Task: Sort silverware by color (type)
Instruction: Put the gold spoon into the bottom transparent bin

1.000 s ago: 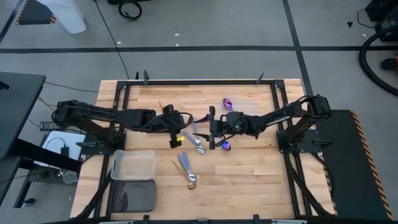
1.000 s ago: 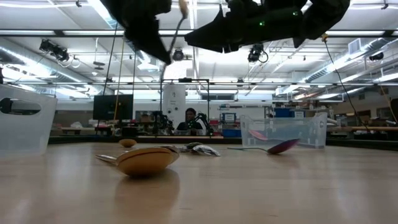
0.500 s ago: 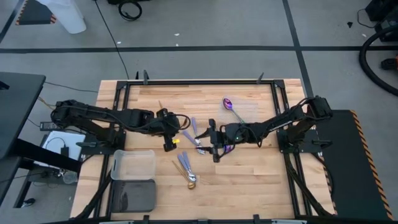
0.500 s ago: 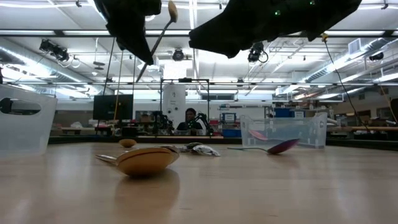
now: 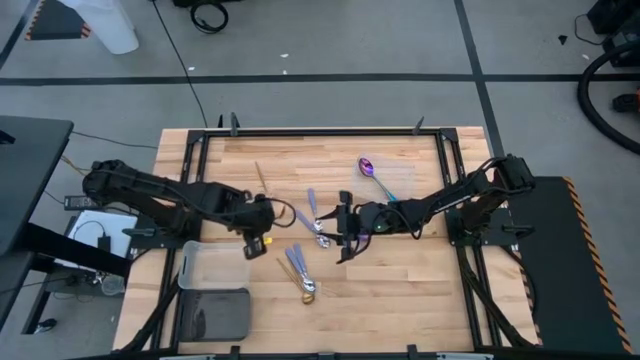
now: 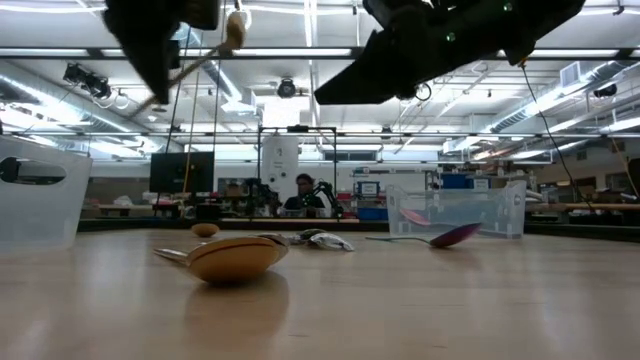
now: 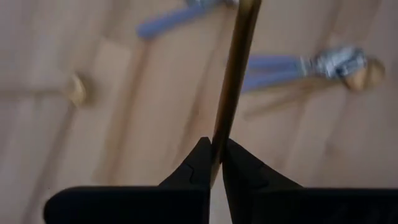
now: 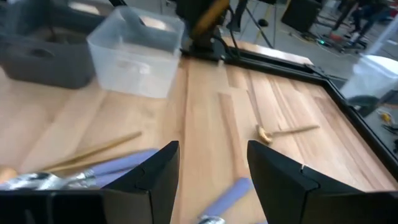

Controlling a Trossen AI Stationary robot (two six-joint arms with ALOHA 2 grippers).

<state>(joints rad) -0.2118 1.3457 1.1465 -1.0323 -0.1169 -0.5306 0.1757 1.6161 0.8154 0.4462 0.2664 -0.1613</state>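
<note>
You had no readable writing or labels anywhere. Nearest the front edge of the table (image 5: 400, 290), a gold spoon (image 6: 236, 258) lay flat, lavender-handled spoons (image 5: 297, 262) just behind it. Your left gripper (image 5: 256, 240) hung over the table beside the clear bin (image 5: 214, 265) at the front-left corner, its arm stretched in from the left edge, fingers (image 7: 198, 167) pinching a gold utensil (image 7: 233, 81) by its handle. Your right gripper (image 5: 345, 226) reached in from the right edge toward the middle, fingers spread, holding nothing. A purple spoon (image 5: 372, 173) lay nearer the back edge.
</note>
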